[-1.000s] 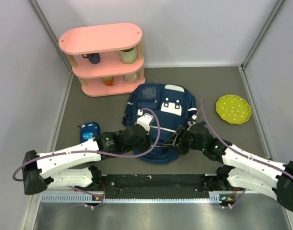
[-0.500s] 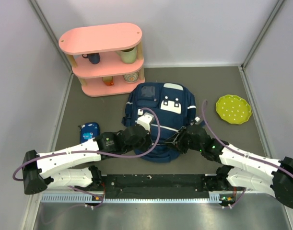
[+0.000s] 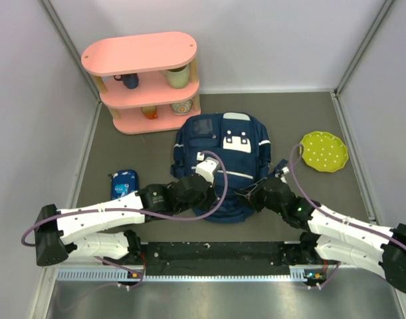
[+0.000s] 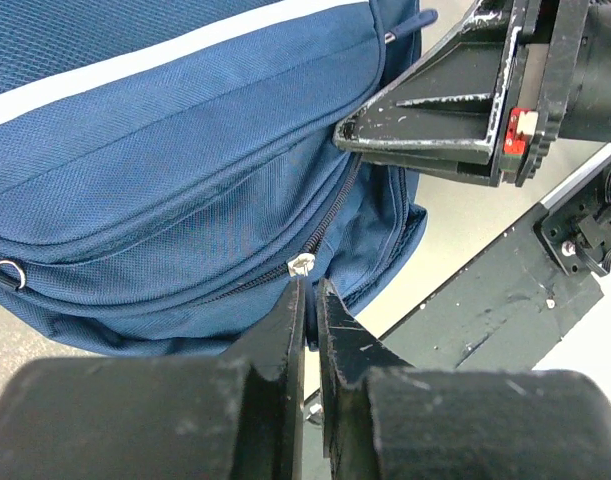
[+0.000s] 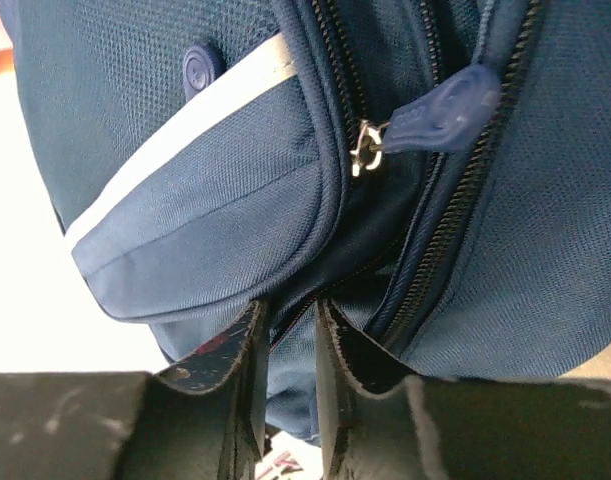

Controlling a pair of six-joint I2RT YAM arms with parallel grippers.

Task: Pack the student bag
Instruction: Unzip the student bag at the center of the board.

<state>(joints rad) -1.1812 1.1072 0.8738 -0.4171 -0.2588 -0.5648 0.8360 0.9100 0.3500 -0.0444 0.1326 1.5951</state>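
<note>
L gripper (image 4: 307,290), lower centre of its wrist view, pinched zip slider (image 4: 301,265) on student bag (image 3: 222,143); R gripper (image 5: 290,320) jaws narrow, bag fabric btwn them.

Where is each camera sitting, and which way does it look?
Top: above, behind the arms, looking down at the table; both arms show.
Left wrist: on the left arm, facing the bag's zip; left gripper shows, right gripper beyond.
Right wrist: on the right arm, close against the bag; its fingers show.
Shared: the bag.

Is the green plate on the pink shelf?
No, the green plate lies flat to the right of the student bag, far from the pink shelf.
</note>
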